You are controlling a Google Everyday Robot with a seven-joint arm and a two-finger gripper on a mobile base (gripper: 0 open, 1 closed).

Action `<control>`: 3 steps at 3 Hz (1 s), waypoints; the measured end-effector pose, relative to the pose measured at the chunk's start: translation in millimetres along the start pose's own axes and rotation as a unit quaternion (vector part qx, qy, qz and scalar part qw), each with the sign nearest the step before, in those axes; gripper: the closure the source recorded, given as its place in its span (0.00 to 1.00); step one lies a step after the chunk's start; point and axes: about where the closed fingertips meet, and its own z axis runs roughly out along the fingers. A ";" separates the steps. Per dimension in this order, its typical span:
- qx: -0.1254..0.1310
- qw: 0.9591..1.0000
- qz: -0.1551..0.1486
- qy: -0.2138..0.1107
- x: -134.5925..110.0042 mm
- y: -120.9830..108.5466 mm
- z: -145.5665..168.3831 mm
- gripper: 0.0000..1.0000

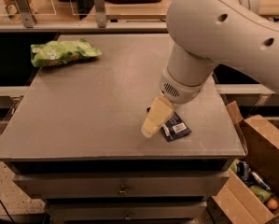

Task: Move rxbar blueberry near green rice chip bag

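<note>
The cream-coloured gripper is reaching over the flat dark navy snack-bar wrapper on the grey table; how wide it is open cannot be told.

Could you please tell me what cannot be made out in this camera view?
All in the camera view:
- rxbar: left part hidden behind the gripper, which is low over the table's front right.
- Whether the gripper touches the rxbar: hidden by the gripper itself.
- bag: print too small to read.
- box: cut off by the right edge.

Grey table: bar flat just beside gripper, near front edge; green bag well apart, far corner.
</note>
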 end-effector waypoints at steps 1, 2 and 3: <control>-0.012 0.999 0.033 -0.010 -0.8 -8.5 16.5 0.00; -0.014 0.998 0.057 -0.014 4.4 -13.3 32.4 0.00; -0.009 0.997 0.078 -0.015 12.9 -16.9 40.2 0.00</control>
